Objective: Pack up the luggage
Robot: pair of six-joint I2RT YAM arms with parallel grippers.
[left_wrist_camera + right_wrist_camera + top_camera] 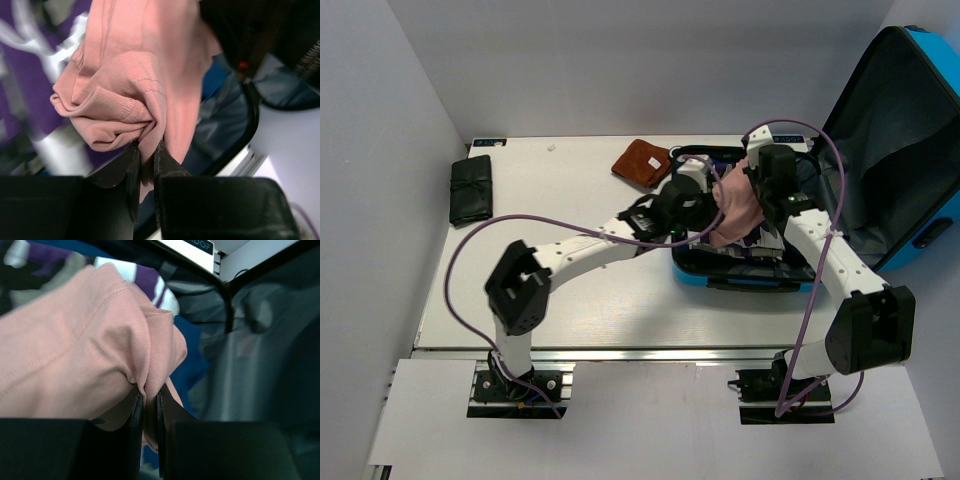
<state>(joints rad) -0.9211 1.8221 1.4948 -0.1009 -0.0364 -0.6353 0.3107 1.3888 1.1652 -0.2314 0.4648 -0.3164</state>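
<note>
**Item 1, the luggage** (892, 150): you are seeing it lying open at the far right of the desk (580, 295). Its blue base is sitting flat and its grey-lined lid is standing raised on the right.

**Item 2, pink garment** (735, 208): it is hanging bunched over the open base, above purple-and-white clothing (30, 75) that is lying inside.

**Item 3, left end effector** (145, 149): it is pinching a ribbed fold of the pink garment, with its fingers pressing almost together on the cloth.

**Item 4, right end effector** (148, 394): it is gripping another fold of the same garment, its fingers nearly meeting on the fabric.

**Item 5, brown pouch** (642, 162): it is lying on the desk just beside the luggage's far left corner.

**Item 6, black folded case** (471, 189): it is resting at the desk's left edge, well apart from the rest.
</note>
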